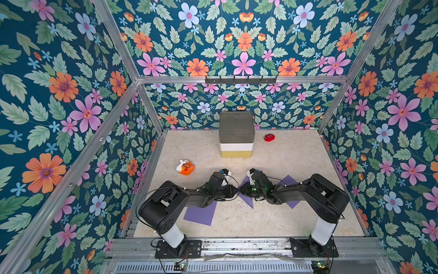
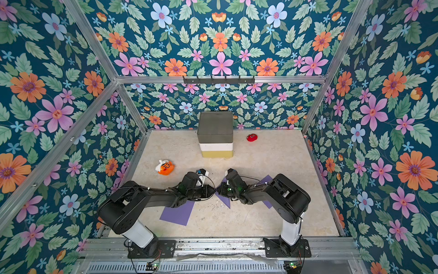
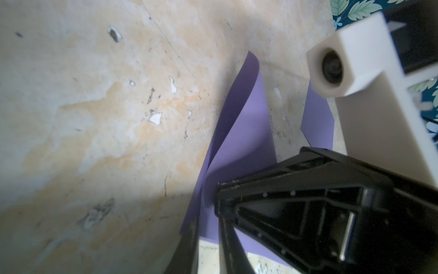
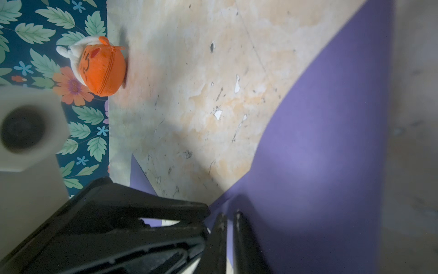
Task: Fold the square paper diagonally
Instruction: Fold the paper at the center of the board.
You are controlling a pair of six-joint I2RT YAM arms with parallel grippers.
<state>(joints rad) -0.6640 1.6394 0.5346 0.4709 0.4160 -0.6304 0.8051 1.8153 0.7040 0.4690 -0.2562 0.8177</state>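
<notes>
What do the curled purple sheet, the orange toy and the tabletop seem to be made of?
The curled purple sheet: thin matte paper, bending smoothly without a crease. The orange toy: plush fabric, likely stuffed; stitched seam and face. The tabletop: hard, marble-look surface, perhaps laminate; white chips and scratches.
</notes>
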